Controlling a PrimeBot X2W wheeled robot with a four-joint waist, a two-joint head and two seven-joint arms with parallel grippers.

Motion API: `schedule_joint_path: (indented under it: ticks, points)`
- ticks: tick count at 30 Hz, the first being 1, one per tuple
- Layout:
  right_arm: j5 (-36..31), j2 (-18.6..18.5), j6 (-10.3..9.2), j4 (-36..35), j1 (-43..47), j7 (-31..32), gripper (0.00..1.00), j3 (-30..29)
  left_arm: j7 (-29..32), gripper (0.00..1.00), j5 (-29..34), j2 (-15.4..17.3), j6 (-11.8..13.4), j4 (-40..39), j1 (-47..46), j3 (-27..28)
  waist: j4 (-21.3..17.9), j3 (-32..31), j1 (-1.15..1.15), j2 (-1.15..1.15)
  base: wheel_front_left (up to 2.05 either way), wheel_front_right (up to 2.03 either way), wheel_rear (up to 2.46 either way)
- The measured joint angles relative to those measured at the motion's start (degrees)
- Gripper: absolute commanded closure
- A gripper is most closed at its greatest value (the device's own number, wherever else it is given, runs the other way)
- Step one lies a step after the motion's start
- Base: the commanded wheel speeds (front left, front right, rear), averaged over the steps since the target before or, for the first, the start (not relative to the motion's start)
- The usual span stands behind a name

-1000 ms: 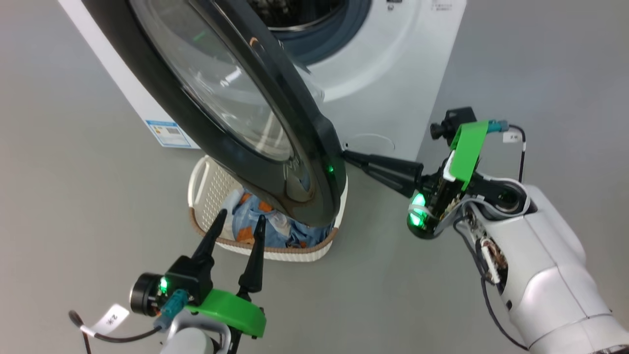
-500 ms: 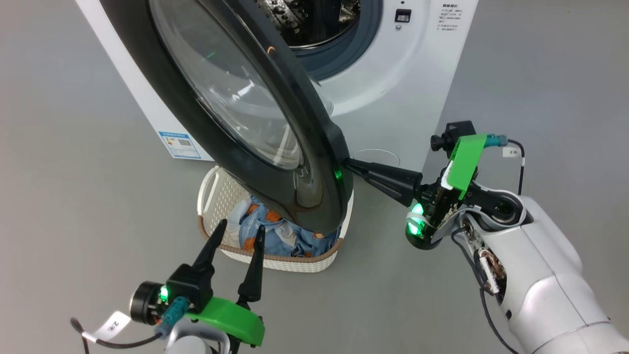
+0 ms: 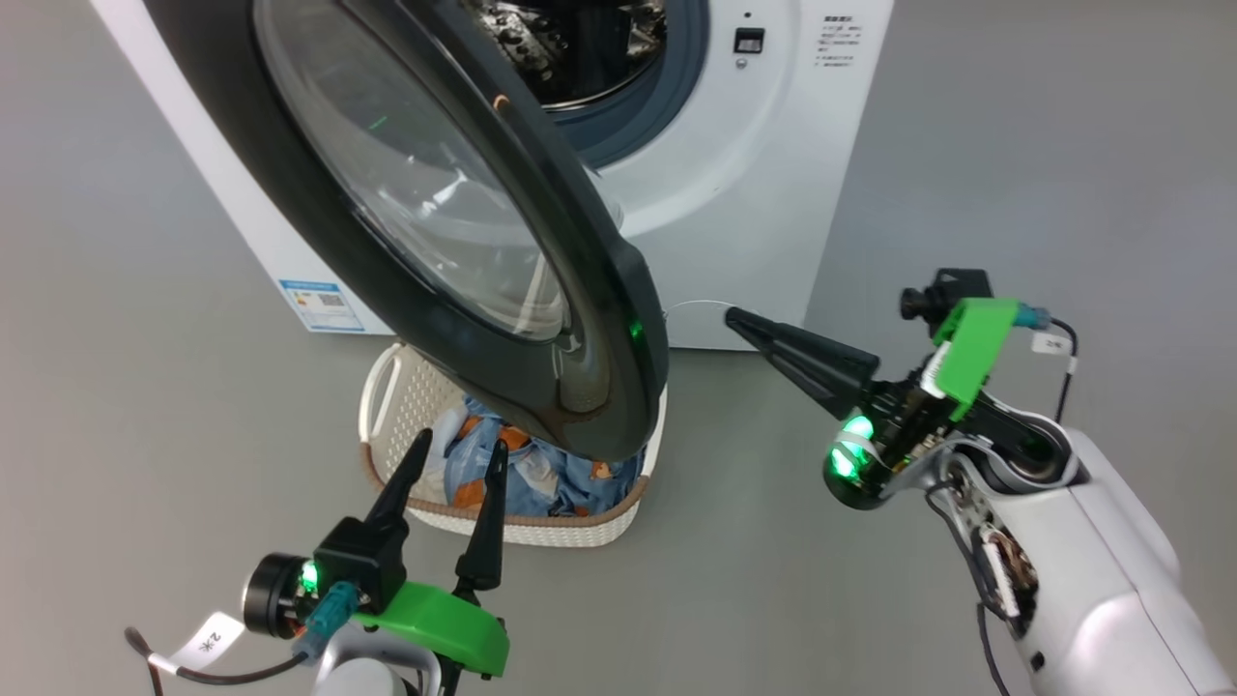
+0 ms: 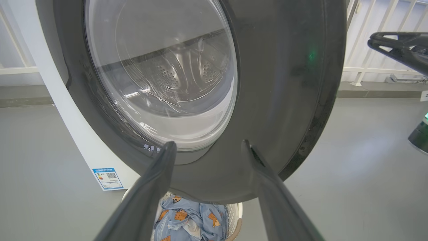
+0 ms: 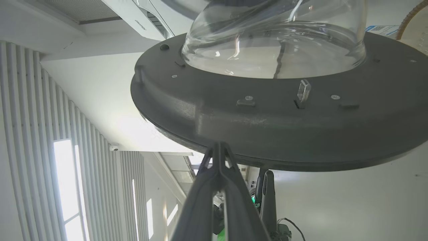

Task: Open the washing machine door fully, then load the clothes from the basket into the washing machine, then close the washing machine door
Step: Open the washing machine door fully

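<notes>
Now, over to the washing machine door (image 3: pixel 435 213): swung out from the washing machine (image 3: pixel 763 193), standing partly open, perforated steel drum (image 3: pixel 570 48) on show past its far edge. Directly beneath the door's lower rim, the basket (image 3: pixel 570 530) down on the floor (image 3: pixel 145 387), the clothes (image 3: pixel 541 478) heaped inside, light blue with orange-brown prints. Out in front of the door and low, the left end effector (image 3: pixel 461 441): fingers spread wide, gripping nothing, tips aimed up at the door's bottom rim and clear of it. Off the door's free edge, the right end effector (image 3: pixel 736 316): fingers pressed together to a single point, empty, aimed at that edge with a narrow gap between. Behind the door's hinge side, low on the white panel, a blue sticker (image 3: pixel 324 302).
</notes>
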Motion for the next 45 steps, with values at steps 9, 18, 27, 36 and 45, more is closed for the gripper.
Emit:
schedule_joint_path:
  ticks: [9, 18, 27, 36, 45]
  points:
    - [0.4, -3.2, 0.0, -10.1, 9.6, -6.7, 1.0, -3.7, 0.0, 0.0, 0.7, 0.0, -0.5, 0.6, 0.1, 0.6, -2.1, -1.0, 0.0, 0.0, 0.0, 0.0, 0.0]
    - [-5.3, -5.3, 0.0, -22.1, 23.1, -17.2, 0.2, -9.0, 0.0, 0.0, 0.8, 0.1, -0.6, 1.0, 1.2, 1.3, -4.5, -1.9, 0.0, 0.0, 0.0, 0.0, 0.0]
    - [-11.1, -4.9, -0.01, -25.9, 30.1, -24.8, 0.0, -11.7, 0.0, 0.0, 0.8, 0.1, -0.6, 1.2, 1.3, 1.3, -5.9, -2.6, 0.0, 0.0, 0.0, 0.0, 0.0]
    - [-28.7, -6.2, -0.01, -29.8, 34.9, -40.1, 0.0, -14.1, 0.0, 0.0, 0.7, 0.1, -0.6, 1.9, 3.4, 1.4, -6.8, -4.5, 0.0, 0.0, 0.0, 0.0, 0.0]
    - [-57.8, -10.4, 0.0, -27.6, 35.6, -58.0, 0.0, -14.7, 0.0, 0.0, 0.7, 0.1, -1.1, 2.4, 4.4, 1.5, -7.4, -6.4, 0.0, 0.0, 0.0, 0.0, 0.0]
